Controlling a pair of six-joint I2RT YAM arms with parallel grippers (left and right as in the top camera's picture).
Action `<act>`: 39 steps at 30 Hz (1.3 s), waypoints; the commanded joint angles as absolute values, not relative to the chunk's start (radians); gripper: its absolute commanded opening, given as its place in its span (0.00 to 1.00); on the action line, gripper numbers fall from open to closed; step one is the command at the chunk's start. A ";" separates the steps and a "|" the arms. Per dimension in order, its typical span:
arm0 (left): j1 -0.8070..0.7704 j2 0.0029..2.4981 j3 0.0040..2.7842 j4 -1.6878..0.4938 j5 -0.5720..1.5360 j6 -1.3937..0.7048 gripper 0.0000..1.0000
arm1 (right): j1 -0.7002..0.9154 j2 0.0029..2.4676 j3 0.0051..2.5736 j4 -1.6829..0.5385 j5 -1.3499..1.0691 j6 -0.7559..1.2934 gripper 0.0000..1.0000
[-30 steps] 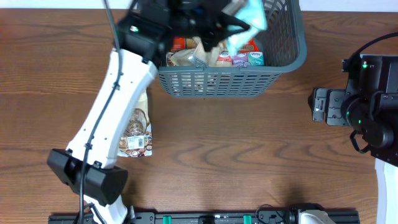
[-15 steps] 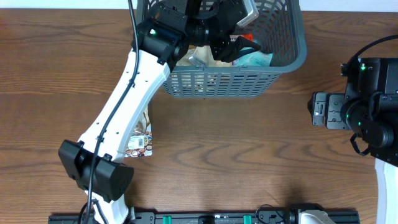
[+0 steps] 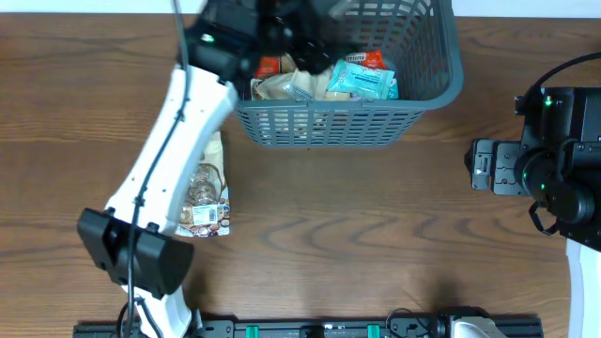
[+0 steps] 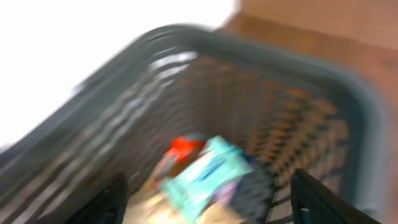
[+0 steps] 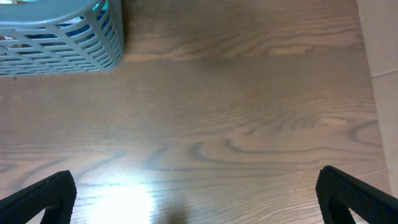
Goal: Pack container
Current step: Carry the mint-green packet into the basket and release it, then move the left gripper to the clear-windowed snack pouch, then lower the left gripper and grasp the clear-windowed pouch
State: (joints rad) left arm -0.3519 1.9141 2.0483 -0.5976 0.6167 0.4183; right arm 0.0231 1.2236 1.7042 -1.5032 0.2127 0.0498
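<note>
The container (image 3: 451, 80), a dark grey lattice basket, stands at the table's far middle. In it lie a teal packet (image 3: 364, 81), a red packet (image 3: 270, 66) and beige packets (image 3: 282, 87). My left gripper (image 3: 305, 33) hovers over the basket's left part, blurred by motion. In the left wrist view the left gripper (image 4: 208, 205) is open, its fingers (image 4: 109, 202) wide apart above the teal packet (image 4: 208, 174), which lies loose inside the container (image 4: 348, 112). My right gripper (image 5: 199, 199) stands wide open over bare wood at the right, holding nothing.
A clear packet of brown snacks (image 3: 207, 202) lies on the table left of centre, partly under the left arm. The right arm's wrist and gripper are at the right edge. A corner of the basket (image 5: 68, 37) shows in the right wrist view.
My left gripper has opened and let go of the teal packet, which now lies in the basket. The gripper has drawn back to the left. The right arm has not moved.
</note>
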 commanded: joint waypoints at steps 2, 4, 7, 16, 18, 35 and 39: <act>-0.184 1.870 2.090 -0.601 0.564 0.208 0.74 | 0.017 1.216 1.702 -1.491 0.213 0.065 0.99; -0.126 1.847 2.090 -0.633 0.560 0.204 0.72 | 0.017 1.216 1.702 -1.488 0.212 0.065 0.99; -0.053 1.832 2.090 -0.704 0.442 0.204 0.71 | 0.017 1.216 1.702 -1.485 0.212 0.066 0.99; 0.098 1.847 2.082 -0.898 0.223 0.203 0.71 | 0.017 1.216 1.702 -1.475 0.212 0.063 0.99; 0.121 1.857 2.082 -0.947 0.223 0.203 0.72 | 0.017 1.216 1.702 -1.467 0.212 0.062 0.99; 0.184 1.938 1.993 -1.452 0.218 0.133 0.75 | 0.017 1.216 1.702 -1.451 0.212 0.063 0.99; 0.177 1.938 1.911 -1.539 0.230 0.133 0.75 | 0.017 1.216 1.702 -1.452 0.208 0.063 0.99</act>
